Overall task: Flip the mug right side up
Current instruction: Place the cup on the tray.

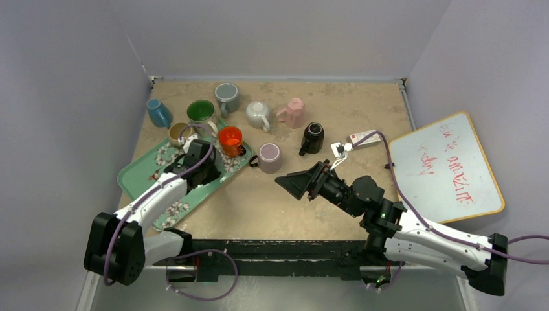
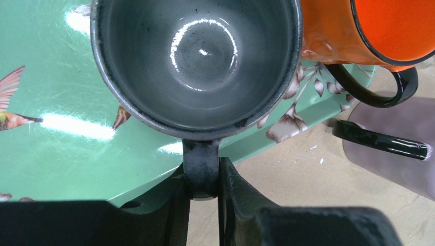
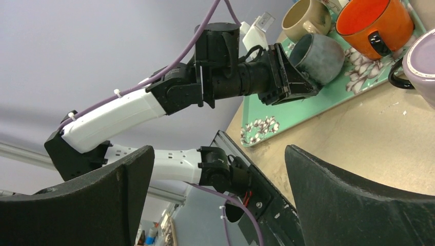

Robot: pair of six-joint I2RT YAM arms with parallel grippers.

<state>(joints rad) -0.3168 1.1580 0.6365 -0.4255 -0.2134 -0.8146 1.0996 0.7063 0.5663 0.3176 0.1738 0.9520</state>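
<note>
Pinching the handle of the grey mug (image 2: 195, 56), the left gripper (image 2: 202, 178) has its jaws nearly shut, one finger pressed to each side of the handle. The mug hangs over the right-hand part of the green tray (image 2: 56, 154). Its mouth faces back toward the wrist, so the glazed inside and round bottom show in full. Its long axis runs away from the gripper, and the handle points down into the jaws. From the right wrist view it looks tipped on its side rather than upright. Whether its wall touches the tray cannot be told.

To the right of the tray, the right gripper (image 3: 218, 154) hovers above the table (image 1: 278, 214) with its jaws spread wide and nothing between them.

An orange mug (image 2: 333, 41) stands on the tray just beyond the grey one, and a tan mug (image 1: 178, 134) sits at the tray's far end. A lilac mug (image 1: 270, 157) with a black handle stands on the table just off the tray's right edge.

Past the tray stand a blue mug (image 1: 157, 112), a green mug (image 1: 201, 111), a pale grey mug (image 1: 226, 97), a white mug (image 1: 259, 115), a pink mug (image 1: 292, 113) and a black mug (image 1: 312, 137). A whiteboard (image 1: 447, 168) with red writing lies well to the right of the tray.

The table is mottled tan, closed in by plain pale walls (image 1: 278, 32).
</note>
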